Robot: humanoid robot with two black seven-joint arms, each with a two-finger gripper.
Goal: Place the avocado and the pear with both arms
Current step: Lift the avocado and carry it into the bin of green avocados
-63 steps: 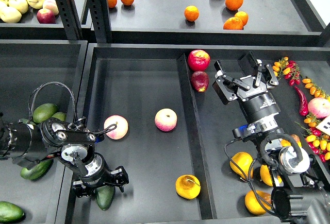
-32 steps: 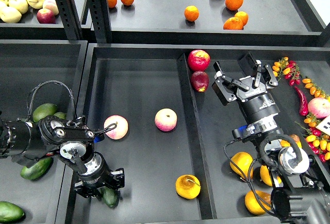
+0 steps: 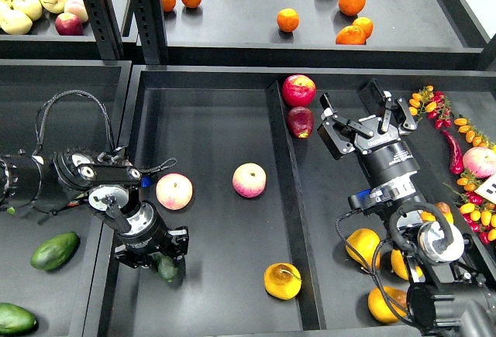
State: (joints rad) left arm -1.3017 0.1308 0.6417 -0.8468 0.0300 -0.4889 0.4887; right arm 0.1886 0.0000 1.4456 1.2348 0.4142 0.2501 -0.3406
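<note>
My left gripper [image 3: 153, 253] is shut on the dark green avocado [image 3: 166, 266] and holds it low over the front left of the middle black tray [image 3: 209, 120]. Only the avocado's lower end shows under the fingers. The golden yellow-orange pear [image 3: 282, 280], with its thin stem, lies on the tray near the front right, well to the right of my left gripper. My right gripper [image 3: 360, 116] is open and empty over the right compartment, far behind the pear and next to a dark red apple [image 3: 300, 121].
Two pink-yellow apples [image 3: 174, 191] [image 3: 249, 180] lie mid-tray. A raised divider [image 3: 285, 197] splits off the right compartment, which holds two red apples [image 3: 298, 89] and yellow-orange pears. Paler avocados [image 3: 54, 250] [image 3: 14, 318] lie in the left bin. Chillies [image 3: 453, 151] lie far right. The shelf above holds oranges [image 3: 287, 19].
My left gripper has moved away from the front edge with the avocado in it, and the left arm has swung up. The right arm has barely moved.
</note>
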